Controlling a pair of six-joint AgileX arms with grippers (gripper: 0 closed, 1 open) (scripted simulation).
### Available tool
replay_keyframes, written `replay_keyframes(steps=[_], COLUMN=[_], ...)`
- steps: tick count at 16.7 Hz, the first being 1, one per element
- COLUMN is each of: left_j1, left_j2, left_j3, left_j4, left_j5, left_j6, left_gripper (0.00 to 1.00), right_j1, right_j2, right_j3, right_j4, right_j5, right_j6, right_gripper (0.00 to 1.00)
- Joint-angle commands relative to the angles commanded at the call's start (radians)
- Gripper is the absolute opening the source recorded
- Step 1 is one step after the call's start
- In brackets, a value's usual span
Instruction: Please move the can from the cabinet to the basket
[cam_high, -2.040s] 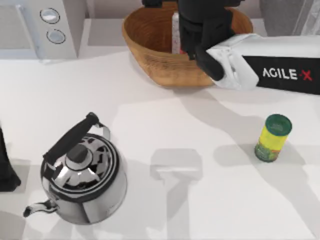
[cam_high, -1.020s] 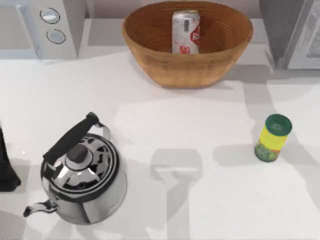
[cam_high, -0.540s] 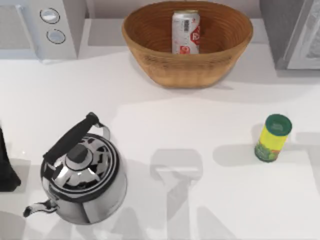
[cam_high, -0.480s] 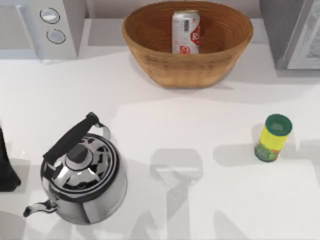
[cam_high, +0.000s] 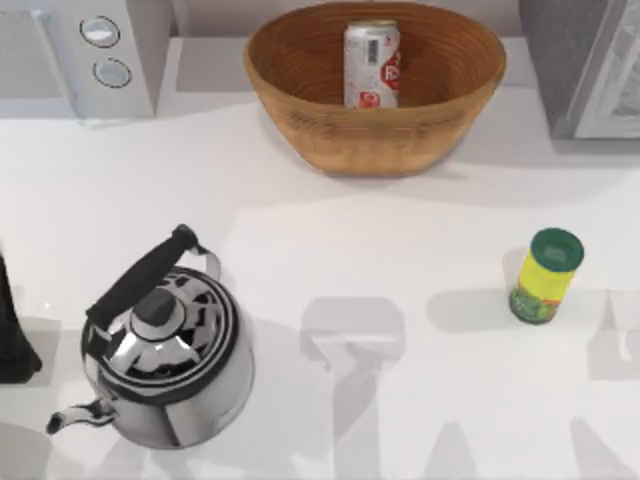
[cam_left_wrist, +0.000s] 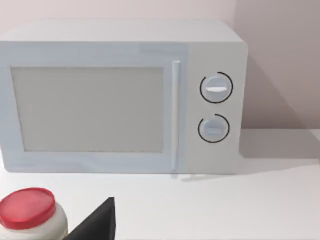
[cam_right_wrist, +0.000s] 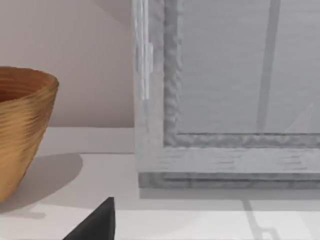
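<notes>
as can (cam_high: 372, 64) stands upright inside basket (cam_high: 300, 110), left of cabinet (cam_high: 560, 60), transfer judged complete; keep both arms clear of basket; gripper finger states cannot be told.

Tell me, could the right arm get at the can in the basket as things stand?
Probably yes: the can stands upright in the open-topped basket, with nothing over it or crowding it.
</notes>
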Motion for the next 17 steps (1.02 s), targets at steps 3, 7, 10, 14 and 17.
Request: replay_keyframes(steps=[3, 7, 10, 14, 17], left_j1=[0.0, 0.0, 0.0, 0.0, 0.0], left_j2=[0.0, 0.0, 0.0, 0.0, 0.0], left_j3=[0.0, 0.0, 0.0, 0.0, 0.0], left_j4=[0.0, 0.0, 0.0, 0.0, 0.0], left_j5=[0.0, 0.0, 0.0, 0.0, 0.0], left_j6=[0.0, 0.0, 0.0, 0.0, 0.0], left_gripper=[1.0, 1.0, 1.0, 1.0, 1.0], right_j1=[0.0, -0.024, -0.121, -0.324, -0.501], right_j2=[0.0, 0.037, 0.165, 0.48, 0.775], right_j3=[0.0, 0.012, 0.048, 0.119, 0.181], right_j4=[0.0, 0.033, 0.151, 0.392, 0.599], right_j5=[0.0, -0.029, -0.134, -0.339, -0.51], right_j6=[0.0, 0.002, 0.007, 0.015, 0.021], right_gripper=[1.0, 1.0, 1.0, 1.0, 1.0])
